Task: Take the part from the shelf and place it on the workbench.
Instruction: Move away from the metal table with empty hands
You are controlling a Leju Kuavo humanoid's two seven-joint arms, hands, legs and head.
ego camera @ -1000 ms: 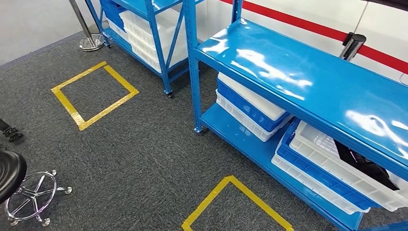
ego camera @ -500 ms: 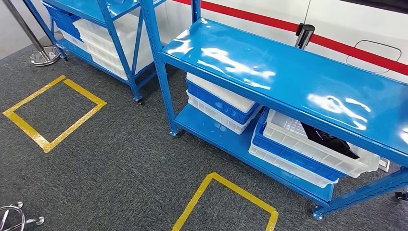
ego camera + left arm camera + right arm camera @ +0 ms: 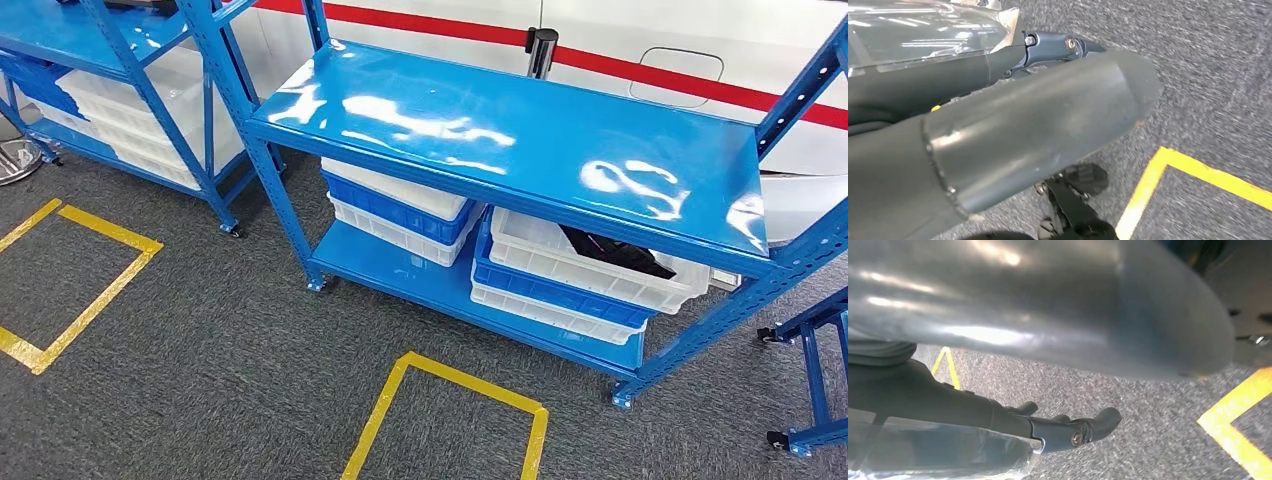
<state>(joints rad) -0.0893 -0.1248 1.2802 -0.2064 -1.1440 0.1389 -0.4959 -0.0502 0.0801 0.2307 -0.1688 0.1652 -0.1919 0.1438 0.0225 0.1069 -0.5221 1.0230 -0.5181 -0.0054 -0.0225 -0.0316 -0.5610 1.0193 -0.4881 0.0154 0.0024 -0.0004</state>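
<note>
A black part (image 3: 610,252) lies in the top white bin (image 3: 690,285) of a stack on the lower level of the blue shelf (image 3: 500,140), toward its right end. The shelf's glossy top level is bare. My left hand (image 3: 1048,120) hangs over grey carpet with nothing in it, its dark fingers (image 3: 1058,46) held out loosely. My right hand (image 3: 1058,310) hangs likewise, its fingers (image 3: 1073,432) slightly bent and holding nothing. Both hands are far from the shelf.
A second stack of white and blue bins (image 3: 395,200) sits on the lower level at the left. Another blue shelf (image 3: 130,60) stands at the far left, and a wheeled blue frame (image 3: 815,370) at the right. Yellow tape squares (image 3: 445,375) mark the carpet before the shelf.
The whole picture has shifted: the camera has turned right, so the shelf now sits centred and the stool has left the picture. Nothing on the shelf has moved.
</note>
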